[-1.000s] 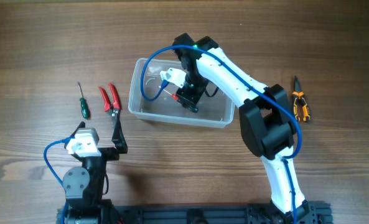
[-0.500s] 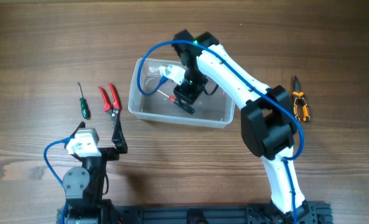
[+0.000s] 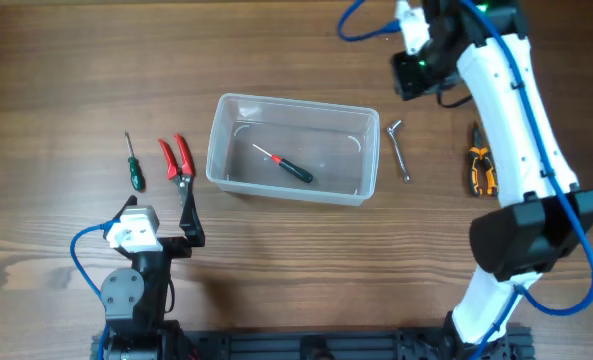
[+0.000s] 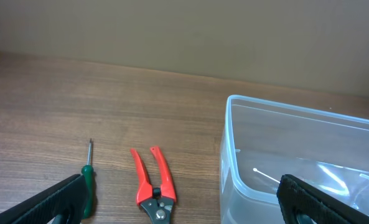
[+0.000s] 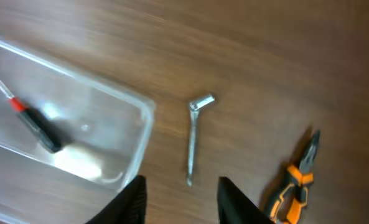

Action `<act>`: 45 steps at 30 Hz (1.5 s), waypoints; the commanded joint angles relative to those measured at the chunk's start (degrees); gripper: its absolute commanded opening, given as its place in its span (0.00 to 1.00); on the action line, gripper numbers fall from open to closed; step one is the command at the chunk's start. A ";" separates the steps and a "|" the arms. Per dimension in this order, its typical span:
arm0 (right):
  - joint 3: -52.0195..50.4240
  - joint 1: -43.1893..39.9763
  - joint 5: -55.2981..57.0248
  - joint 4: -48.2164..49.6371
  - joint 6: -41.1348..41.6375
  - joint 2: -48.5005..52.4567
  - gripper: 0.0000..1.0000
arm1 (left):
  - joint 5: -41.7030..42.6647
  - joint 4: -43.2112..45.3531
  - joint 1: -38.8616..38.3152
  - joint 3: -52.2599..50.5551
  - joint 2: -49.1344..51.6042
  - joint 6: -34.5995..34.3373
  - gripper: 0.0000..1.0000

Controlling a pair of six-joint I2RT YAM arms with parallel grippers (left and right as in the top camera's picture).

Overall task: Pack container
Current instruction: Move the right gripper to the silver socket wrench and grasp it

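Observation:
The clear plastic container (image 3: pixel 219 135) stands mid-table, also in the left wrist view (image 4: pixel 229 149) and the right wrist view (image 5: pixel 145 121). A black-handled screwdriver (image 3: pixel 288 166) lies inside it, also in the right wrist view (image 5: pixel 38 127). My right gripper (image 3: pixel 414 72) is open and empty, high above the table behind the container's right end; its fingers (image 5: pixel 181 202) frame bare wood below a hex key. My left gripper (image 3: pixel 188 208) is open and empty, well above the table at the front left; in its wrist view (image 4: pixel 184 208) it spans the red pliers and the container's corner.
A metal hex key (image 3: pixel 400 150) lies just right of the container, with orange pliers (image 3: pixel 481 170) further right. A green screwdriver (image 3: pixel 133 165) and red-handled pliers (image 3: pixel 179 160) lie left of the container. The hex key (image 5: pixel 195 134) and orange pliers (image 5: pixel 293 183) show in the right wrist view.
My right gripper has let go of the black-handled screwdriver inside the container, risen out and swung to the back right. The hex key is now uncovered. The left arm has not moved.

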 commanded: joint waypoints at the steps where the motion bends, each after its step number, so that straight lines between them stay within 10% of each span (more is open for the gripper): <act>1: -9.51 -2.49 -0.15 3.54 0.96 0.96 0.33 | -0.11 0.04 0.37 -0.24 -0.42 -0.94 1.00; 11: -35.30 -2.47 -2.80 21.66 1.01 0.96 0.25 | -0.11 0.04 0.37 -0.24 -0.42 -0.94 1.00; 45: -40.15 -6.75 -6.97 30.58 23.96 0.96 0.43 | -0.11 0.04 0.37 -0.24 -0.42 -0.94 1.00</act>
